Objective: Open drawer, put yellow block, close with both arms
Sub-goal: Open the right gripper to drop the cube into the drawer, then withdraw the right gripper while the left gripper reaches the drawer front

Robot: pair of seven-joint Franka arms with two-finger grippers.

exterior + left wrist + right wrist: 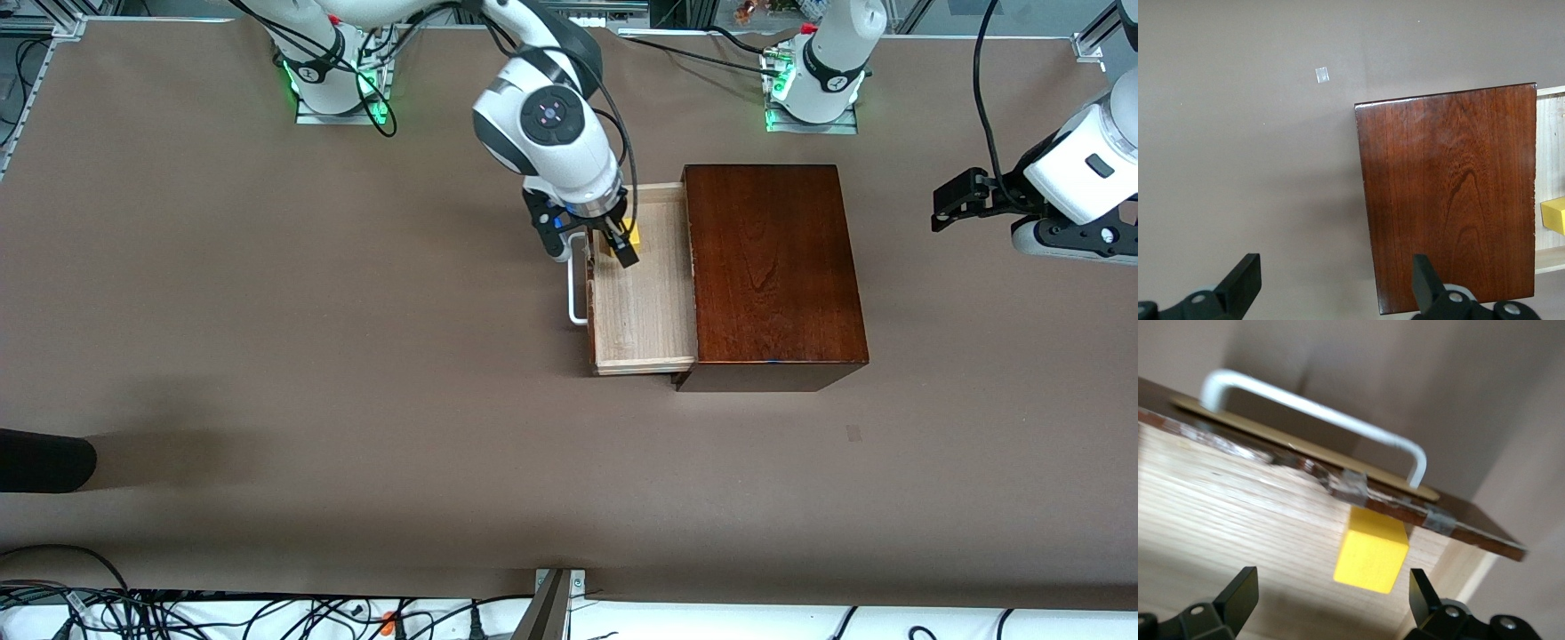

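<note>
The reddish-brown wooden box (769, 267) stands toward the left arm's end of the table. Its drawer (640, 302) is pulled out, its white handle (576, 293) facing the right arm's end. The yellow block (634, 235) lies on the drawer floor in the corner farther from the front camera, against the drawer front. My right gripper (610, 244) is open just above the block (1371, 550), not touching it. My left gripper (956, 200) is open and empty, up in the air beside the box (1451, 200), and waits.
A dark object (44, 460) juts in at the table's edge at the right arm's end. A small pale tape mark (853, 433) lies on the brown table nearer the front camera than the box. Cables run along the near edge.
</note>
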